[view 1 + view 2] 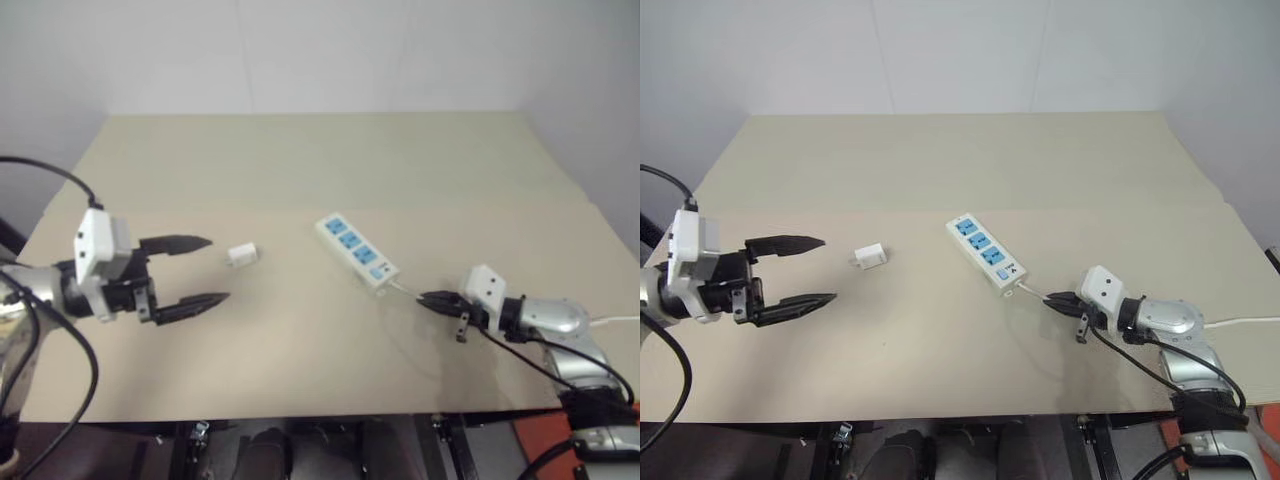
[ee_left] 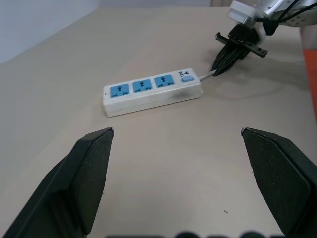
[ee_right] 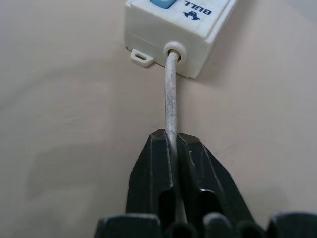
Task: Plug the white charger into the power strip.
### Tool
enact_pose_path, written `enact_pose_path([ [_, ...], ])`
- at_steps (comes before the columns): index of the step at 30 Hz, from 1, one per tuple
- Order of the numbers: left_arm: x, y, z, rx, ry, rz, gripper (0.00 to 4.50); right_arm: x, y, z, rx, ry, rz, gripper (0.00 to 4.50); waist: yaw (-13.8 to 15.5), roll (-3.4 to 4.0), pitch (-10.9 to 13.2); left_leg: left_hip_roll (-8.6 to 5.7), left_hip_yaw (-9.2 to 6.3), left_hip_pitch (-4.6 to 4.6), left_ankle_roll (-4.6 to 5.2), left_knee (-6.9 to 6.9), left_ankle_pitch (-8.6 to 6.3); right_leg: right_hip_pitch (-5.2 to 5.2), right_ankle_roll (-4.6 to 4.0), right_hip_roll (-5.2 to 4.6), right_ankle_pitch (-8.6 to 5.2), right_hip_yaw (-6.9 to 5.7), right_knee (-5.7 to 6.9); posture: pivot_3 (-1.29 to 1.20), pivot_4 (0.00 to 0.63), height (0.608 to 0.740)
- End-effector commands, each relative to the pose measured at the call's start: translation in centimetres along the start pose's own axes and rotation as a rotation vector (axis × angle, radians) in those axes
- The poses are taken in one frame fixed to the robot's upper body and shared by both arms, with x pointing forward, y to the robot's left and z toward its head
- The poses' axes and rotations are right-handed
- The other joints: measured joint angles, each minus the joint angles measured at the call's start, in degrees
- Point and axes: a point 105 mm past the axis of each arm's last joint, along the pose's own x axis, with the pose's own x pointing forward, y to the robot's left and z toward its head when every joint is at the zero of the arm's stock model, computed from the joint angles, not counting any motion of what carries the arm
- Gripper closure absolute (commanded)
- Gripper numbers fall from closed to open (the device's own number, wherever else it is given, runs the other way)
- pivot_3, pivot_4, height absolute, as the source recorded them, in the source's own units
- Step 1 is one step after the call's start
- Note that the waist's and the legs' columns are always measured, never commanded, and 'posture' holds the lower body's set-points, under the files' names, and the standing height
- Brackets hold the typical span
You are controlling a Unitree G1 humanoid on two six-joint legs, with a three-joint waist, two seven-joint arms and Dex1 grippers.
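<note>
The power strip [image 1: 357, 250], a flat white bar with three blue sockets and a blue switch, lies slanted at the table's middle. Its thin white cord [image 3: 171, 94] leaves the switch end, and my right gripper [image 3: 171, 136] is shut on that cord a short way from the strip. In the head view this gripper [image 1: 422, 298] rests low at the right. The white charger [image 1: 242, 254], a small cube, lies on the table left of the strip. Just left of the charger, my left gripper [image 1: 218, 268] hovers wide open and empty, its fingers pointing toward the strip [image 2: 151, 91].
The beige table [image 1: 300, 170] reaches back to a white wall, with a seam across it behind the strip. The cord runs on past my right arm toward the right edge [image 1: 615, 320]. Bare surface lies between the charger and the strip.
</note>
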Motion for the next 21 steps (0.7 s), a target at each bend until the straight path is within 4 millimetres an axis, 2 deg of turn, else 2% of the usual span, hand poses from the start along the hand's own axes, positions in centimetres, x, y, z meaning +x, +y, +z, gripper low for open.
enact_pose_path([
  [1,0.1,0.4,0.6,0.047,0.000,-0.007,0.00,-0.6,-0.6,1.6,0.026,-0.089,-0.047,2.86,-0.02,0.00,0.00,0.00,0.00,0.00,0.00,0.00,0.00,-0.01,0.00,0.00,0.00,0.00,0.00,0.00,0.150,0.740],
  [9,0.8,0.6,0.9,0.069,-0.007,-0.031,0.00,0.0,-0.4,4.5,0.107,-0.217,-0.167,0.10,0.05,-0.01,0.00,0.01,0.01,0.00,0.01,-0.01,0.00,-0.03,0.00,0.00,0.00,0.04,0.01,0.00,0.150,0.740],
  [13,0.8,0.7,1.3,0.081,-0.005,-0.043,0.00,0.4,0.5,5.6,0.179,-0.286,-0.222,0.04,0.28,-0.01,0.00,0.02,0.00,-0.01,0.03,-0.02,-0.02,-0.04,0.00,0.01,0.00,0.03,0.01,0.00,0.150,0.740],
  [17,0.9,0.9,1.5,0.091,-0.003,-0.047,0.00,1.3,0.6,6.4,0.229,-0.352,-0.329,0.04,0.45,-0.01,-0.01,0.00,0.01,0.00,0.03,0.00,-0.02,-0.05,0.00,0.01,0.00,0.05,0.04,0.00,0.150,0.740],
  [21,1.0,1.0,1.5,0.092,-0.002,-0.058,0.00,2.9,0.8,6.5,0.241,-0.348,-0.413,0.04,0.47,-0.01,-0.01,0.00,0.02,0.04,0.02,-0.01,-0.01,-0.06,0.00,0.02,0.01,0.07,0.07,0.00,0.150,0.740],
])
